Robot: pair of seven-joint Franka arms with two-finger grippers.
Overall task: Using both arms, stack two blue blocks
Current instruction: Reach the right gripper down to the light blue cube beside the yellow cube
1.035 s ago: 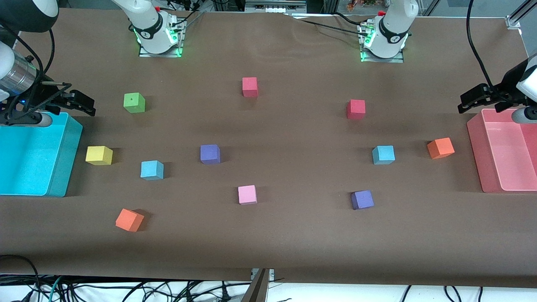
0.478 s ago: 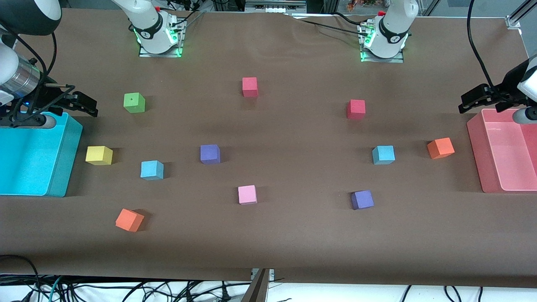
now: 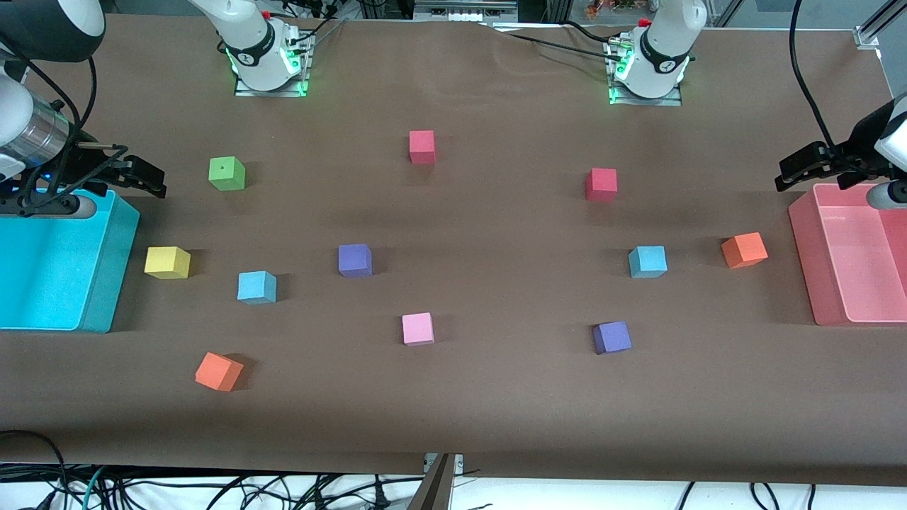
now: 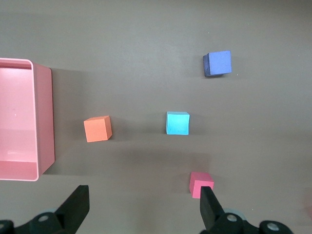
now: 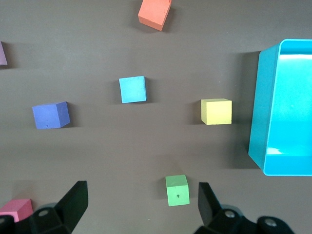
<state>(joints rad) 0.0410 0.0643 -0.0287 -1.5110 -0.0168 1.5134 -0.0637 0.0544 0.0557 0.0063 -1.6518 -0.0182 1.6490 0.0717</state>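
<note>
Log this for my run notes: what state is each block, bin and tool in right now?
Blue block near the turquoise bin: on the table, unstacked.
Blue block near the pink bin: on the table, unstacked.
Left tool: open, empty, beside the pink bin.
Right tool: open, empty, beside the turquoise bin.
Both bins: no blocks visible inside.

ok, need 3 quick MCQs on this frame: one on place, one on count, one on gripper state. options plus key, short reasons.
1. Which cube lies beside the turquoise bin?
A. pink
B. yellow
C. green

2. How many sky-blue blocks are on the table?
A. one
B. two
C. three

3. How are the grippers?
A. both open, empty
B. left shut on a block
C. both shut

Key:
1 B: the yellow cube sits next to the bin wall.
2 B: one blue block toward the right arm's end, the other blue block toward the left arm's end.
3 A: the left gripper and the right gripper show spread fingers with nothing between.
</note>
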